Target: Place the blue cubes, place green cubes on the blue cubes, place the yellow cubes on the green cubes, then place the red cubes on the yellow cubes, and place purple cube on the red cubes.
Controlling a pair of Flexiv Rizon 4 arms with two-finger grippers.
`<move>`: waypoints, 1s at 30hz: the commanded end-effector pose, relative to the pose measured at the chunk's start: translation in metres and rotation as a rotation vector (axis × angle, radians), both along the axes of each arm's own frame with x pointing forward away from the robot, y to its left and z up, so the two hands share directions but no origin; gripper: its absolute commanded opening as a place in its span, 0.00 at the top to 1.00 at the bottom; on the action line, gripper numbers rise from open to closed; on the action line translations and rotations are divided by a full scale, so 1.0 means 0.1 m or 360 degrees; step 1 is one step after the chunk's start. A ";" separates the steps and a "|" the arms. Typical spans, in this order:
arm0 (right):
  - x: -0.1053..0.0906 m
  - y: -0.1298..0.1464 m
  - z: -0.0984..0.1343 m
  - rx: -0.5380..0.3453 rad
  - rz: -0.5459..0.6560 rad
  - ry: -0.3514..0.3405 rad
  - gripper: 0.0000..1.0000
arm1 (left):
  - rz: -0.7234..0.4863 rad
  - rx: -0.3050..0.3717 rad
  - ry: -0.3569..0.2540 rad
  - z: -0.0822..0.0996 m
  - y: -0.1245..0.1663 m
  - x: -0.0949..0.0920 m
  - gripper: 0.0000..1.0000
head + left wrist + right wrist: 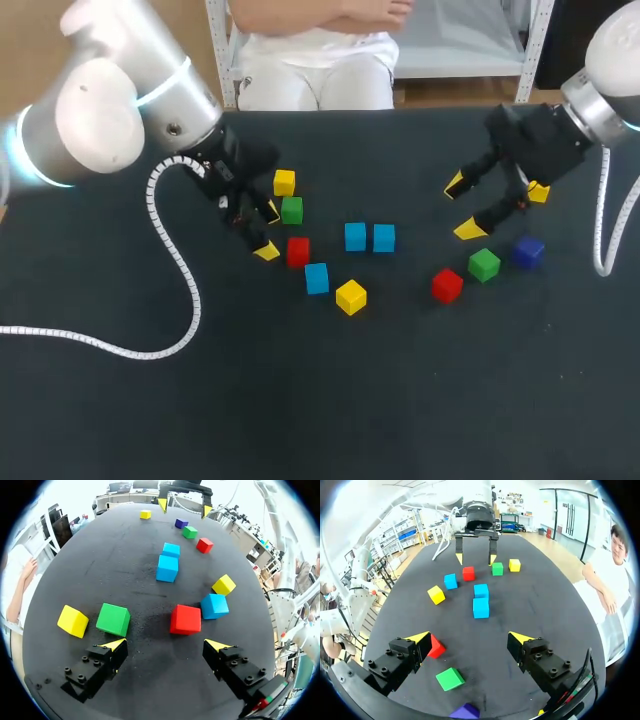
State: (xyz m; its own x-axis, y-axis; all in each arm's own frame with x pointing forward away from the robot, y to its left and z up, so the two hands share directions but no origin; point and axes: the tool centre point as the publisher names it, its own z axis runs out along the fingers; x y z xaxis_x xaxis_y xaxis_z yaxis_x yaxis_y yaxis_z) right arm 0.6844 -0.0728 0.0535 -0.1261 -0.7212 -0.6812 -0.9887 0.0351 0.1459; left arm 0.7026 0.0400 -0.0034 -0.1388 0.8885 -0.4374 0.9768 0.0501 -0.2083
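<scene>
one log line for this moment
left fingers open, red cube ahead | right fingers open, empty | blue cubes unstacked

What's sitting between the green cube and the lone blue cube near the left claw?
A red cube lies between that green cube and the lone blue cube; the head and left wrist views both show it.

Head camera overlooks table [300, 420] from above; wrist cameras face each other across it.

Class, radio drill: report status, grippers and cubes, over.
Left gripper open, empty, red cube just ahead. Right gripper open, empty. Blue cubes unstacked, loose on table. Green cube right in front of one left fingertip.
</scene>
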 end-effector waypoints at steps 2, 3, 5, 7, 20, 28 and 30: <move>-0.01 0.00 0.00 0.0003 -0.0002 -0.0004 0.00 | -0.0030 0.0001 0.0039 -0.08 -0.06 0.18 0.00; -0.01 0.00 0.00 0.0003 -0.0002 -0.0004 0.00 | -0.0037 -0.0001 0.0036 -0.08 -0.07 0.21 0.00; -0.01 0.00 0.00 0.0003 -0.0002 -0.0004 0.00 | -0.0045 0.0002 0.0035 -0.08 -0.08 0.25 0.00; -0.01 0.00 0.00 0.0003 -0.0002 -0.0004 0.00 | -0.0053 0.0004 0.0035 -0.09 -0.09 0.29 0.00; -0.01 0.00 0.00 0.0003 -0.0002 -0.0004 0.00 | -0.0055 -0.0030 0.0046 -0.15 -0.17 0.20 0.00; -0.01 0.00 0.00 0.0003 -0.0002 -0.0004 0.00 | 0.0036 0.0007 0.0096 -0.11 0.05 -0.14 0.00; -0.01 0.00 0.00 0.0003 -0.0002 -0.0004 0.00 | 0.0041 0.0026 0.0093 -0.05 0.07 -0.22 0.00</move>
State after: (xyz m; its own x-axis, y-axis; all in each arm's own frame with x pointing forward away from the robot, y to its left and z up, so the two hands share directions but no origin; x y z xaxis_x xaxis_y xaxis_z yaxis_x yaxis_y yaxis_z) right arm 0.6844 -0.0728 0.0535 -0.1262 -0.7211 -0.6812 -0.9887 0.0352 0.1459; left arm 0.7068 0.0362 -0.0131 -0.1819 0.8937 -0.4101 0.9548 0.0609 -0.2909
